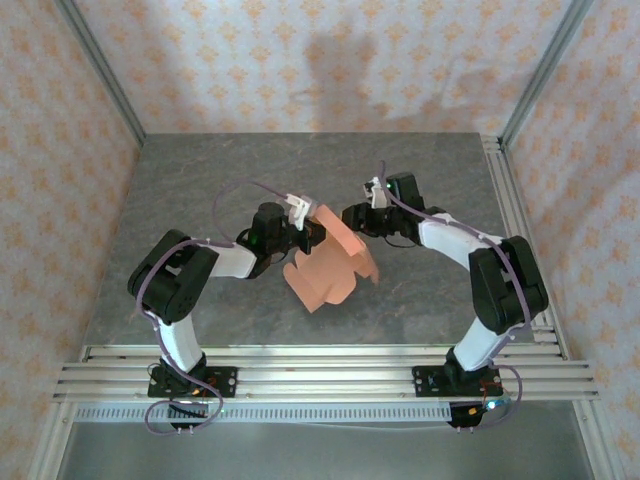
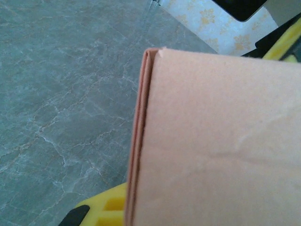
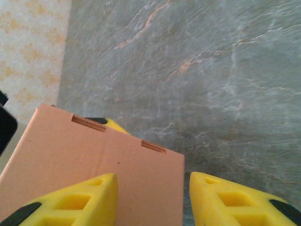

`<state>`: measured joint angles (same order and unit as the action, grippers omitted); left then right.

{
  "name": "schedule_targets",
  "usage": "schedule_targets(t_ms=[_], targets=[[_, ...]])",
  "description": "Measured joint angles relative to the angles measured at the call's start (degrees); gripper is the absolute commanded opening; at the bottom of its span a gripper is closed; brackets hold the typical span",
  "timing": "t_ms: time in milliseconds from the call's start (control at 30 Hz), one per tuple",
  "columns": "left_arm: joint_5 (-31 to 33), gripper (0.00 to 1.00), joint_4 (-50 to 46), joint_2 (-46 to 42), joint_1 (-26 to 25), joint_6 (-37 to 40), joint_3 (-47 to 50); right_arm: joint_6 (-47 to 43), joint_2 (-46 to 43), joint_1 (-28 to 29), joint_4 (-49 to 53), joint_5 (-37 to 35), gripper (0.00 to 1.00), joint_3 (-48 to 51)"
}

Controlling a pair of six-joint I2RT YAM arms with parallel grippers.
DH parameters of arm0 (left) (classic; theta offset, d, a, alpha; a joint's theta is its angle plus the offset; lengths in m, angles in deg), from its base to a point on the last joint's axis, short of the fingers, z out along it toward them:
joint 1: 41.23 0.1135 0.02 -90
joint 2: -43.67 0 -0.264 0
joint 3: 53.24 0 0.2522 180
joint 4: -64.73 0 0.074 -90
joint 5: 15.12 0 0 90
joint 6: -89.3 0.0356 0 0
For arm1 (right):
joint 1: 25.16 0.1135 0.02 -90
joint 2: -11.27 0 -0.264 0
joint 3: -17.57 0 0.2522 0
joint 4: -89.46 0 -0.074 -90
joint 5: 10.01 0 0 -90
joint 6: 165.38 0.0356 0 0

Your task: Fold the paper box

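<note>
Yellow finger [image 2: 101, 207] of the left gripper [image 1: 300, 213] sits under the near edge of the box [image 1: 325, 265]. This gripper is clenched on the box. In the left wrist view the gripped edge is a fold, with 2 layers of card lying against each other.

Right gripper [image 3: 153, 178]: released, its 2 yellow fingers standing apart. The left finger [image 3: 70, 202] lies in front of the box face. The right finger [image 3: 235, 202] is just beside the box's right edge, with bare table [image 3: 211, 70] in the gap.

Box data:
- Count: 1.
- Material: thin salmon-orange card with plain faces.
- Slots [image 3: 88, 123]: 2, along the top edge in the right wrist view. A yellow-and-black tip shows behind that edge between them; it belongs to the left gripper.
- Position: between the two grippers, over the middle of the table and somewhat toward the near edge. Whether its lower flaps touch the surface cannot be told.

Surroundings in the top view:
- Arms: 2, bases bolted to the rails [image 1: 320, 365] at the near edge.
- A further rail set [image 1: 515, 215] runs along the right edge.
- Table: grey, marble-veined.
- Walls [image 1: 300, 60]: cream with an orange pattern, on the left, far and right sides.
</note>
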<state>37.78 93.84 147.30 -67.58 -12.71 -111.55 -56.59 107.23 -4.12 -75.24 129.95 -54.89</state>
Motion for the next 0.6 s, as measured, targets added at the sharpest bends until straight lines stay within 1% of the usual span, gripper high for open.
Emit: schedule_targets(t_ms=[333,467,600], targets=[[0.1,0.00,0.0,0.0,0.3,-3.6,0.0,1.9,1.3,0.6,-4.7,1.9,0.41,0.4],[0.4,0.08,0.0,0.0,0.6,-4.5,0.0,3.7,1.7,0.9,-7.4,1.9,0.41,1.0],[0.5,0.09,0.0,0.0,0.6,-5.1,0.0,4.6,1.7,0.9,-8.5,1.8,0.41,1.4]])
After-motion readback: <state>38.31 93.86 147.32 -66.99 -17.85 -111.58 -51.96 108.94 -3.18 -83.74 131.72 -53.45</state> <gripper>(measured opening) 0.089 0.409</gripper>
